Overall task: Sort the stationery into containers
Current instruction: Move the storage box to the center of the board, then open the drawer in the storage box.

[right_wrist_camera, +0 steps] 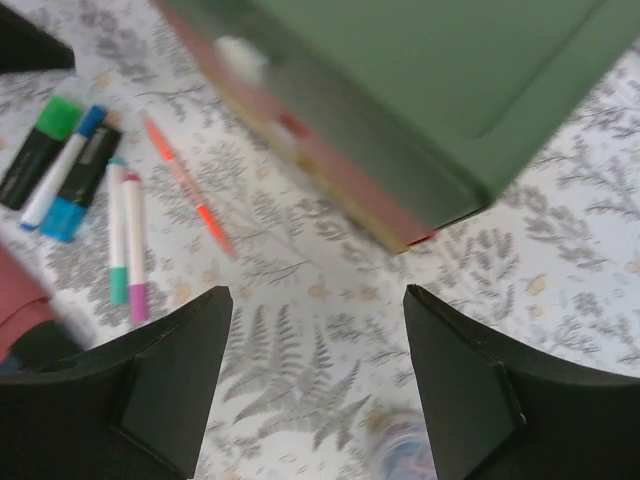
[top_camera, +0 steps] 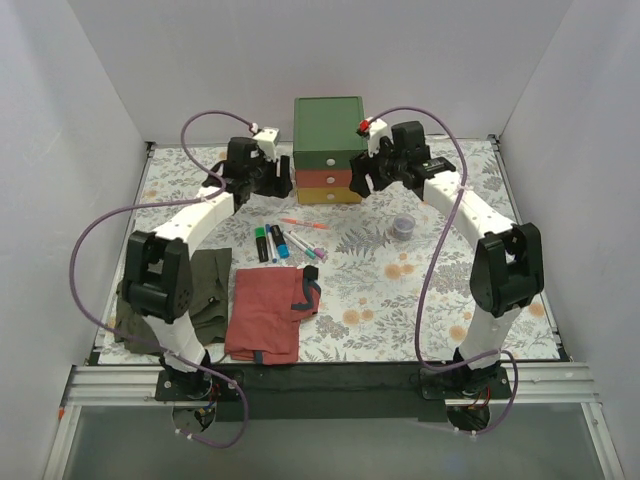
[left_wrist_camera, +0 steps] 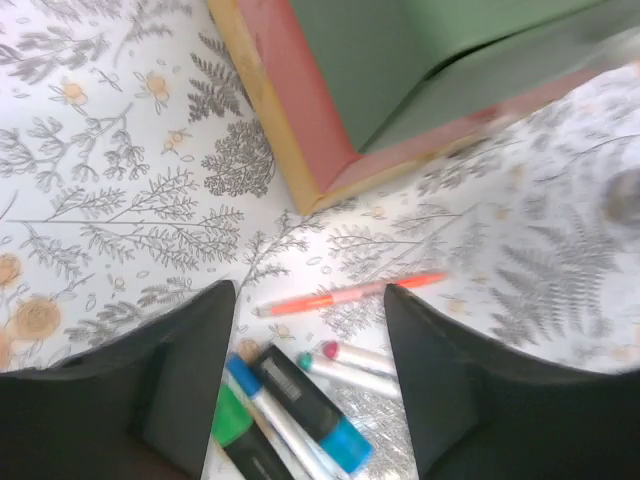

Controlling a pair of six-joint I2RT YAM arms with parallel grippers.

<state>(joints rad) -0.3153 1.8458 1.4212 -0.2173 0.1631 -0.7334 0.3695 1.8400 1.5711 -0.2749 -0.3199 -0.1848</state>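
Chest (right_wrist_camera: 450, 80) blurred and cropped in both wrist views, roll (right_wrist_camera: 405, 455) half cut off; both jaws wide, empty.

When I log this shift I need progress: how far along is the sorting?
Done: nothing. The markers, pens and roll all lie on the table, and no drawers look pulled out. In hand: nothing; the left gripper and right gripper flank the chest, both open and empty. Left: open a drawer and put every item in.
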